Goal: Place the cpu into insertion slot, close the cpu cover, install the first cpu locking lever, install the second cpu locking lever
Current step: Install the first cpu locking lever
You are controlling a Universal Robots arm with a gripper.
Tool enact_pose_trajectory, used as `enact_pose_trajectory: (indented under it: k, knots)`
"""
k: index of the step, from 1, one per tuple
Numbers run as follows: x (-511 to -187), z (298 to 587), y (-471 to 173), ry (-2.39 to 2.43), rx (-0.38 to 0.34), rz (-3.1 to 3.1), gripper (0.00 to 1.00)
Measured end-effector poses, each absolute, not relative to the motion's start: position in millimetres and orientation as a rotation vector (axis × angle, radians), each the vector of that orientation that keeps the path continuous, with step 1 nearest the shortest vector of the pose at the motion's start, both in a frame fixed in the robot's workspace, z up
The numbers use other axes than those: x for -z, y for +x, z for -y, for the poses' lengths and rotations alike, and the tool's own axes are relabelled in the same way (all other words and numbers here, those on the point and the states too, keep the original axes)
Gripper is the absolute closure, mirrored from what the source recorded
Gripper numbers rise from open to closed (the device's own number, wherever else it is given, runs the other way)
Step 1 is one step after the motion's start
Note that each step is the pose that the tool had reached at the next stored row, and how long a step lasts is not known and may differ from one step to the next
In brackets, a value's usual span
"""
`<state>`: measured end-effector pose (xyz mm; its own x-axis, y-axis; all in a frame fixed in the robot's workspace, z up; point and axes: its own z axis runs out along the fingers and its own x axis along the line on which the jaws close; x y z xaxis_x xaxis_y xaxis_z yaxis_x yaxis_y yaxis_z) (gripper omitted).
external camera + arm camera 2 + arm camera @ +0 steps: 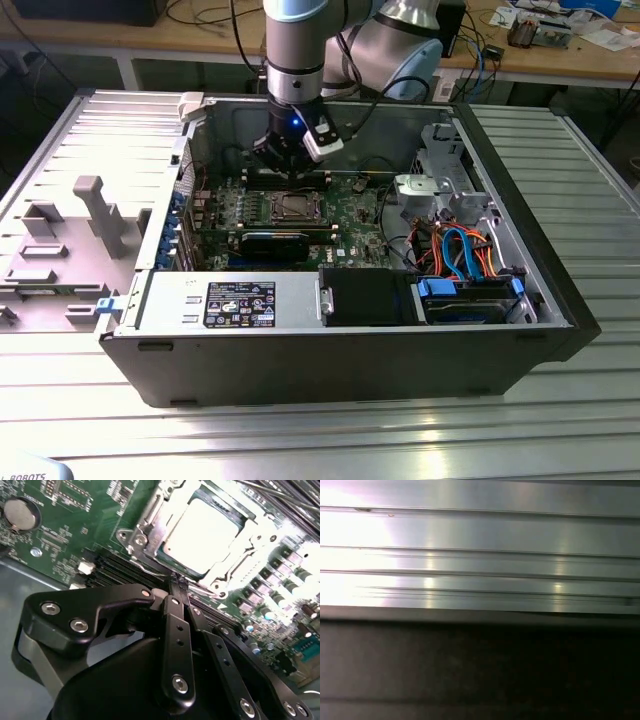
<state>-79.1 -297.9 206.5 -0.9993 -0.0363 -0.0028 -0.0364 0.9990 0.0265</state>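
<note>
The cpu (200,527), a square chip with a bright silver top, lies in the insertion slot (135,539) on the green board. The silver cpu cover (227,567) lies flat around it, with the chip showing through its window. My gripper (177,581) is shut, its two black fingers pressed together with nothing seen between them. The tips sit right at the socket's near edge, by the frame's rim. In the exterior view the gripper (288,168) hangs just behind the socket (298,207), inside the open computer case.
Long black memory slots (115,565) run beside the socket, and a coin battery (20,512) sits farther off. A long black card (270,243), the power supply (230,300) and a drive bay with blue cables (470,255) crowd the case. The ribbed metal table (480,555) surrounds it.
</note>
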Motion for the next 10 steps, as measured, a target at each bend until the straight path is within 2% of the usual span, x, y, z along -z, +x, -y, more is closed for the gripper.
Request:
enact_pose_trajectory:
  k: [10]
  knots:
    - [-202.1, 297.7, -63.7, -0.057, -0.047, -3.138, 0.89]
